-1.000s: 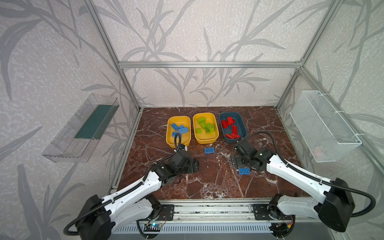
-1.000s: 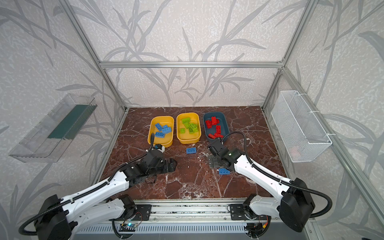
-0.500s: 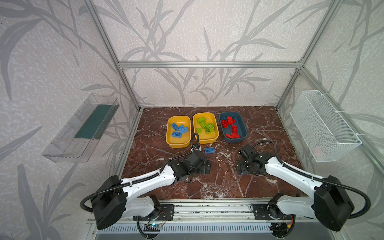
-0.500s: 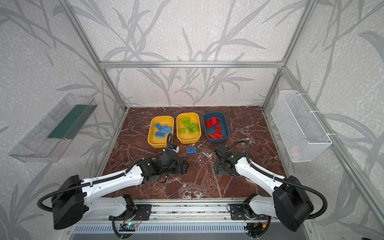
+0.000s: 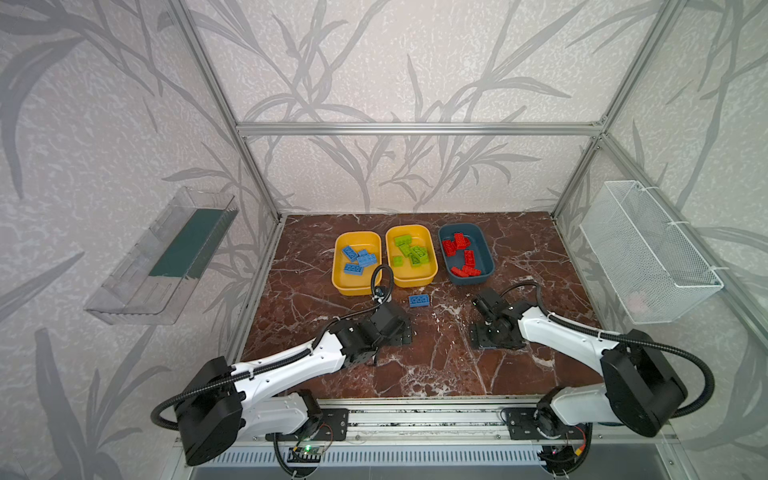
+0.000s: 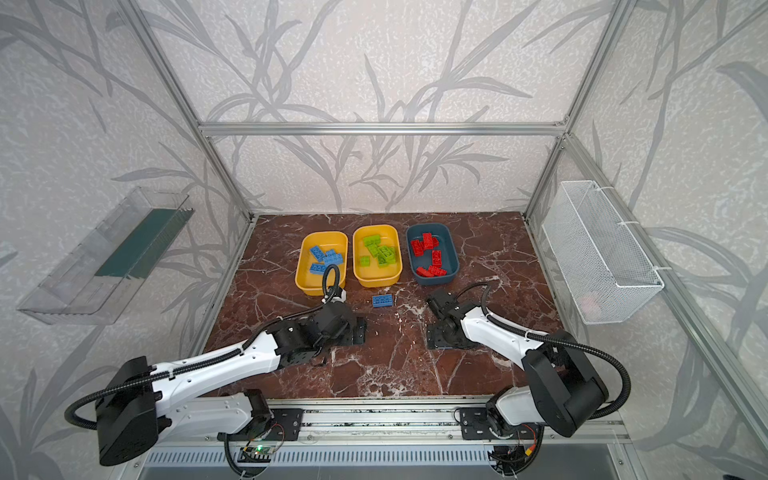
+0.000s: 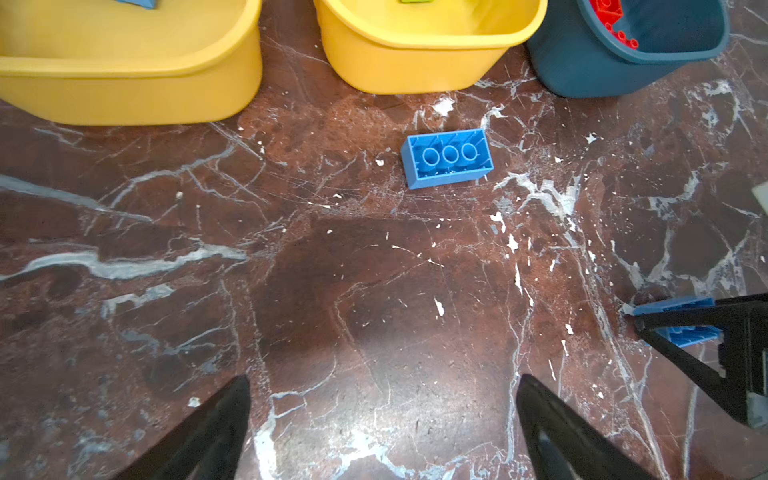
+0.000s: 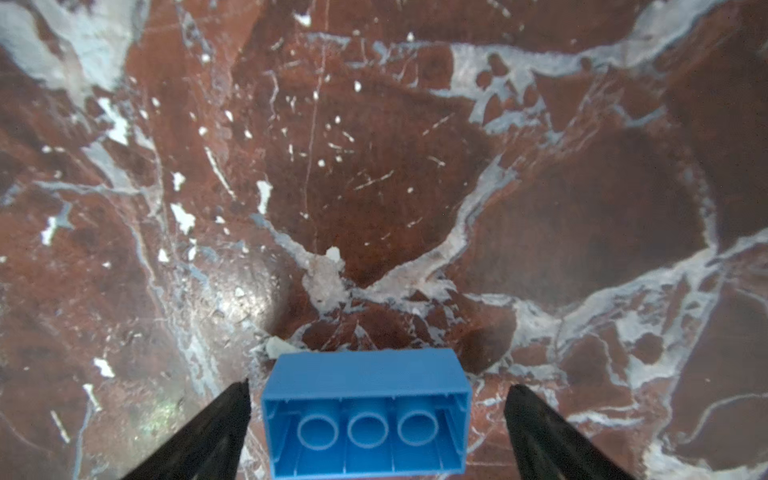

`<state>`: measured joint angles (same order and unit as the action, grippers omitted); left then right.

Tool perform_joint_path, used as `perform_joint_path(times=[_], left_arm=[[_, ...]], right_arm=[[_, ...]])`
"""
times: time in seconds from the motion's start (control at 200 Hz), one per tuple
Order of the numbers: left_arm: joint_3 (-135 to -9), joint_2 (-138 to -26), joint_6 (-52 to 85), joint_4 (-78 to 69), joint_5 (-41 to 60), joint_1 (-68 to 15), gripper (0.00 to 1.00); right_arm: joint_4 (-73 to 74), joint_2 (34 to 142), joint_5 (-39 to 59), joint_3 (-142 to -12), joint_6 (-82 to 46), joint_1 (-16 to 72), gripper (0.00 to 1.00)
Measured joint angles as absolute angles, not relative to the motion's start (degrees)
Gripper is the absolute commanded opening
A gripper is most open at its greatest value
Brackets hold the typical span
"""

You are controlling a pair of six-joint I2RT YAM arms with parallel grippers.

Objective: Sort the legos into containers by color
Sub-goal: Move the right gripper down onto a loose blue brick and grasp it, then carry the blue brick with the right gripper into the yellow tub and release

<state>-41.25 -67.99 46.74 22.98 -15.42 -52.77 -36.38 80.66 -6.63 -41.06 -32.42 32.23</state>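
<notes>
Back: rounded yellow plastic tub (image 5: 353,289), second yellow plastic tub (image 5: 415,281) and dark teal plastic tub (image 5: 471,279) stand close, with narrow gaps between them.
Centre: red marble tabletop (image 5: 440,353) lies bare, free to pass.
Obstacle: upturned blue plastic brick (image 5: 419,300), just before the tubs.

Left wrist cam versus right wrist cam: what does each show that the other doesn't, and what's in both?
Left wrist only: the yellow tub with blue bricks, the yellow tub with green bricks, the teal tub, a loose blue brick lying hollow side up in front of them, and the open, empty left pincer. Right wrist only: the gaps either side of a second blue brick, hollow side up, between the fingers of the open right pincer. Both: that second brick with the right pincer around it, and the marble tabletop.
</notes>
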Motion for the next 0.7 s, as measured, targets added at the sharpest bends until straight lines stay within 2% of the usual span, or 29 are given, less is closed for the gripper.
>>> perform_joint_path(times=[0.05,0.145,0.235,0.5,0.7], left_arm=[[-41.3,-67.4,46.8,23.7,-16.2,-52.8,0.99],[-41.3,-65.6,47.2,25.0,-17.4,-52.8,0.99],[-41.2,-63.5,47.8,26.0,-18.5,-52.8,0.99],[-38.4,-57.6,50.2,28.3,-22.8,-52.7,0.99],[-35.9,-55.6,51.4,30.0,-24.1,-51.2,0.99]], right_arm=[[-36.2,81.4,-6.0,-41.2,-32.0,32.0,0.83],[-36.3,83.3,-4.8,-42.1,-31.6,31.7,0.64],[-36.5,84.4,-3.9,-43.2,-31.7,31.6,0.54],[-38.8,82.5,-1.8,-45.5,-31.8,32.0,0.48],[-39.7,81.0,0.1,-54.8,-31.8,35.4,0.48]])
